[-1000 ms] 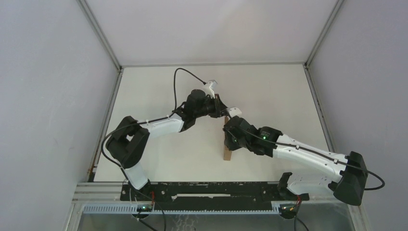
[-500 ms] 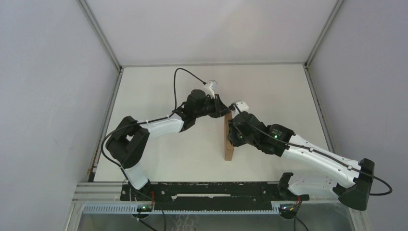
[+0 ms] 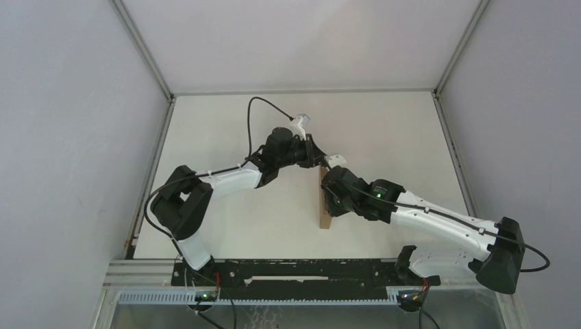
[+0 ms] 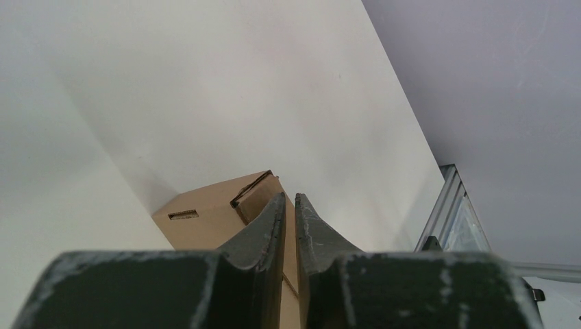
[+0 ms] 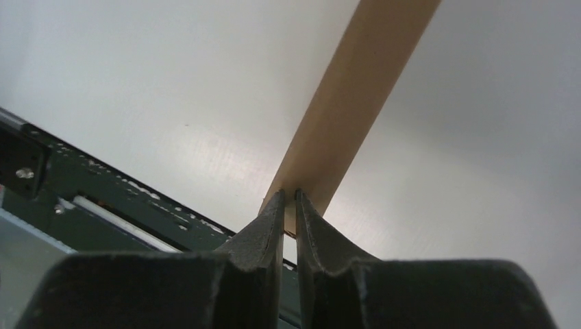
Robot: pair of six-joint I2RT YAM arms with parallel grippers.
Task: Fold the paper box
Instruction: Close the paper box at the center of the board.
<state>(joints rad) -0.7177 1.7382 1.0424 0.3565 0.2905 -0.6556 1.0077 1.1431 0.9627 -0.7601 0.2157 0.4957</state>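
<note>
Pulled back slightly since a half-second ago, the right pincer (image 5: 289, 200) is shut against the thin edge of the paper box (image 3: 325, 214). The box stands on edge, its long axis running away toward the left pincer (image 4: 289, 200), which is shut against its far end. Only the left wrist view shows a slot (image 4: 183, 214) in its side; overhead it reads as a strip.

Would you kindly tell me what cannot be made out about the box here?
Top view: the box stands edge-on, a thin strip; the right arm overlaps its far half.
Left wrist view: the left claw blocks the box's near part.
Right wrist view: the right claw hides the box's near end; the picture's top cuts the box off.
</note>
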